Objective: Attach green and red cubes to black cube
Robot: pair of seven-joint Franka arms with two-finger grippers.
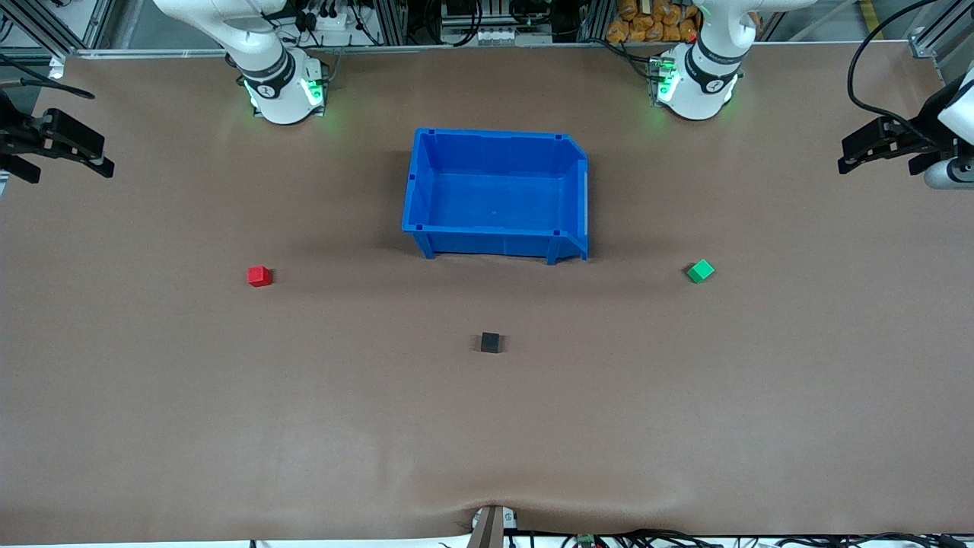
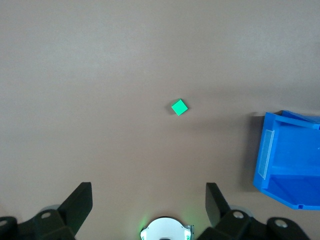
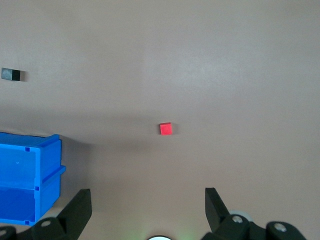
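Three tiny cubes lie apart on the brown table. The red cube (image 1: 259, 275) (image 3: 165, 128) is toward the right arm's end. Toward the left arm's end lies the green cube (image 1: 700, 270) (image 2: 179, 107). The black cube (image 1: 491, 342) (image 3: 11, 74) sits between them, nearer the front camera. My right gripper (image 1: 72, 169) (image 3: 147, 192) hangs open and empty over the table's edge at its own end. Over the other end, my left gripper (image 1: 879, 161) (image 2: 148, 189) is also open and empty. Both are far from the cubes.
An empty blue bin (image 1: 487, 242) (image 2: 280, 160) (image 3: 47, 170) stands mid-table, between the arm bases and farther from the front camera than the cubes. Both white arm bases (image 1: 285, 91) (image 1: 696, 84) stand along the table's back edge.
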